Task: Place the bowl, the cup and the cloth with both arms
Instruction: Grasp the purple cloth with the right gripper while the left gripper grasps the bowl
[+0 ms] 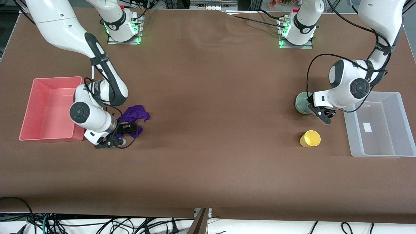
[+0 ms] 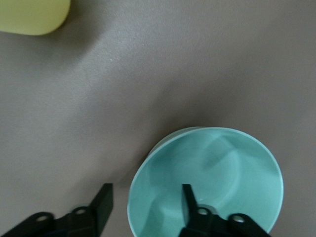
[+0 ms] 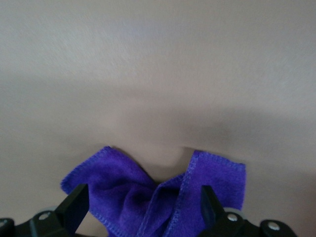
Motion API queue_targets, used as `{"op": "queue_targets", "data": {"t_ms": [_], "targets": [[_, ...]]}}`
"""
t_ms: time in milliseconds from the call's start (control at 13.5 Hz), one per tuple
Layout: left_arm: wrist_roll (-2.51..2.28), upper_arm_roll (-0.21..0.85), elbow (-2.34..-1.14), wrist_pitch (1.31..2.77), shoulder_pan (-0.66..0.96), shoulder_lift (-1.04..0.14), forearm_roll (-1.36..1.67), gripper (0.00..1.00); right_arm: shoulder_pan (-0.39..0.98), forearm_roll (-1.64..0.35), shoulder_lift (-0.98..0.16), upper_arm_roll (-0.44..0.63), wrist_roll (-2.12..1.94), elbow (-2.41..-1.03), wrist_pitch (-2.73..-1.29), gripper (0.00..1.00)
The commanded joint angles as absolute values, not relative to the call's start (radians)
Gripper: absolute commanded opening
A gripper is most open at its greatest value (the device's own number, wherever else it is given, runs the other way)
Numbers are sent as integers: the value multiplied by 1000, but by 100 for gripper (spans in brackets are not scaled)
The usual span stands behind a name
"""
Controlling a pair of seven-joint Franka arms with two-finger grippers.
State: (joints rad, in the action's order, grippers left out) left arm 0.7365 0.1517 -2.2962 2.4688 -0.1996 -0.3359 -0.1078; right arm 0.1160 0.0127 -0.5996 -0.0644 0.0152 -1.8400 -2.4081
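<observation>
I see the left gripper [image 2: 145, 205] straddling the pale green bowl's [image 2: 222, 173] rim near the clear bin [image 1: 380, 125], jaws parted, not yet pinching; a thin-rim pinch may tip it. The right gripper [image 3: 143, 210] hangs released over the purple cloth [image 3: 148, 190] beside the red bin [image 1: 42, 110]. The yellow cup [image 1: 310, 138] waits nearer the camera.

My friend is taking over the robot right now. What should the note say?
Left gripper: fingers straddle the bowl's rim, one inside, one outside; not yet clamped.
Right gripper: open, fingers either side of the cloth, beside the red bin.
Cup: standing upright on the table, nearer the front camera than the bowl, beside the clear bin.
Done: nothing placed.
Left: all three.
</observation>
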Motion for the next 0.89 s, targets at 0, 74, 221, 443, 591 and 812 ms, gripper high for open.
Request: {"op": "queue_targets", "data": {"t_ms": [0, 74, 221, 443, 591, 812], "targets": [[772, 155, -2293, 2510, -209, -376, -106, 0, 114, 6, -569, -66, 17, -1908, -2438, 100], [775, 156, -2289, 2510, -207, -373, -107, 0, 114, 6, -562, -66, 17, -1926, -2437, 100], [791, 160, -2278, 2496, -207, -350, -107, 0, 112, 6, -557, -64, 17, -1947, -2439, 100], [873, 161, -2194, 2403, -209, -312, -106, 0, 112, 6, -557, -64, 17, -1954, -2439, 20], [922, 160, -2044, 2195, -210, -316, -104, 0, 112, 6, -546, -64, 14, -1944, -2433, 0], [1027, 156, -1851, 1993, -245, -347, -104, 0, 89, 6, -491, -57, -3, -1886, -2326, 0]]}}
